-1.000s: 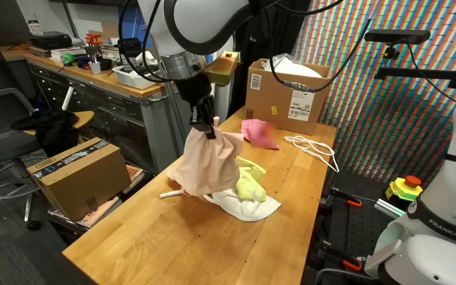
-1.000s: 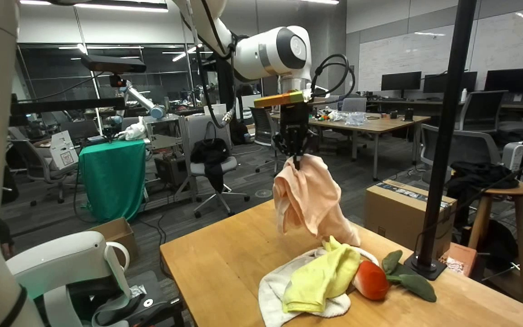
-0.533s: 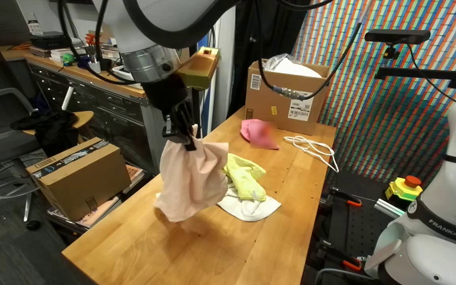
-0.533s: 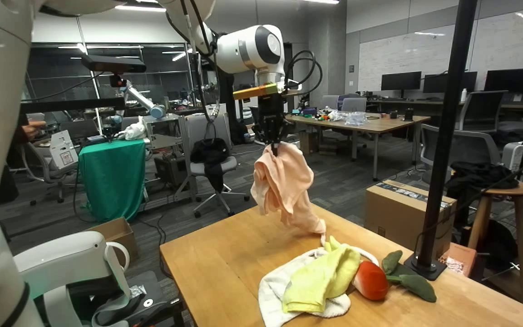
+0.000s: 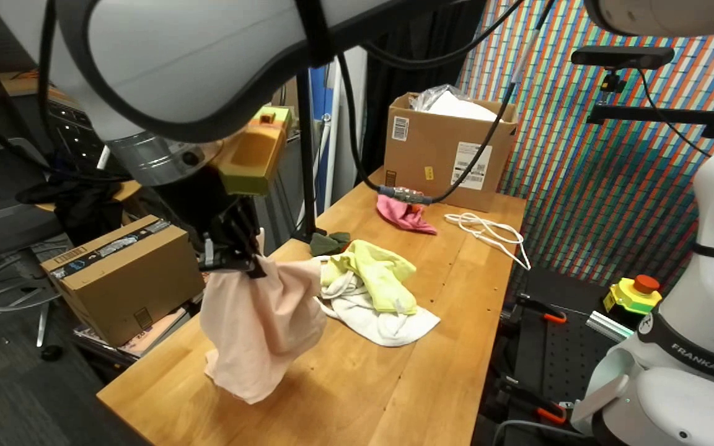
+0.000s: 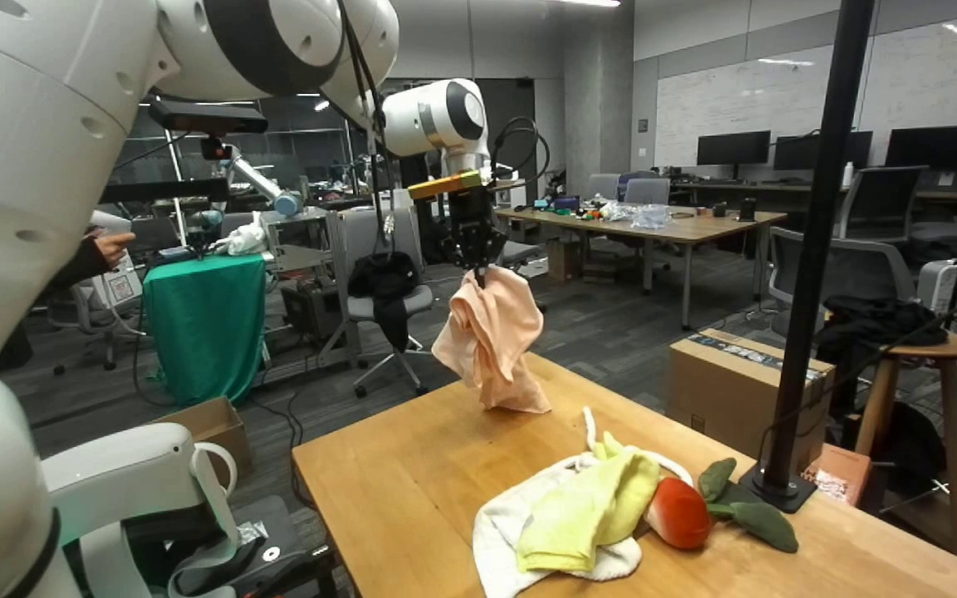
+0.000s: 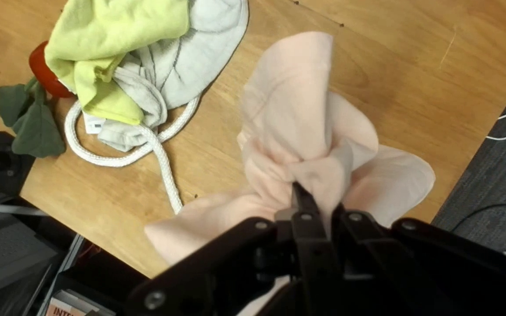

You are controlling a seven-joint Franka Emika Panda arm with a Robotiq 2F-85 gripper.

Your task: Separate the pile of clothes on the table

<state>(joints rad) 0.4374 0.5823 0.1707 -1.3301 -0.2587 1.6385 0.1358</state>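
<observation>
Above the desk [image 6: 395, 473]: end effector [image 7: 318, 197] narrow, pinched on the gathered top of the peach cloth [image 5: 264, 334], which hangs near one corner.
Peach hem: hard to tell whether it touches the wood; in the wrist view the end effector covers part of the cloth, and that corner is out of sight.
Arm [image 5: 208, 62]: fills the upper left of an exterior view, blotting out the room behind.
Yellow cloth [image 6: 599, 515]: lies across the white cloth [image 6: 499, 531] and hides much of it; the top border of the wrist view cuts off both.
Rope [image 7: 111, 161]: loops out beside the white cloth; where it passes under the fabric is hidden.
Plush [image 6: 678, 513]: red, at the yellow cloth's edge; in an exterior view that cloth hides most of it and mainly the green leaves [image 5: 330, 243] show.
Pole [image 6: 811, 249]: base near the desk's edge, by the leaves; top cut off.
Pink cloth [image 5: 405, 215]: crumpled, well apart from the yellow and white ones, near the box [image 5: 419, 148]; a cable [image 5: 409, 196] crosses its upper edge, and an orange-red patch there is too small to make out.
Cord [image 5: 482, 227]: looped near the long edge, one strand running past it.
Bare wood: stretches between the peach cloth and the white cloth, and from the white cloth toward the arm's base in both exterior views.
Near end: the bottom border crops the desk in both exterior views.
</observation>
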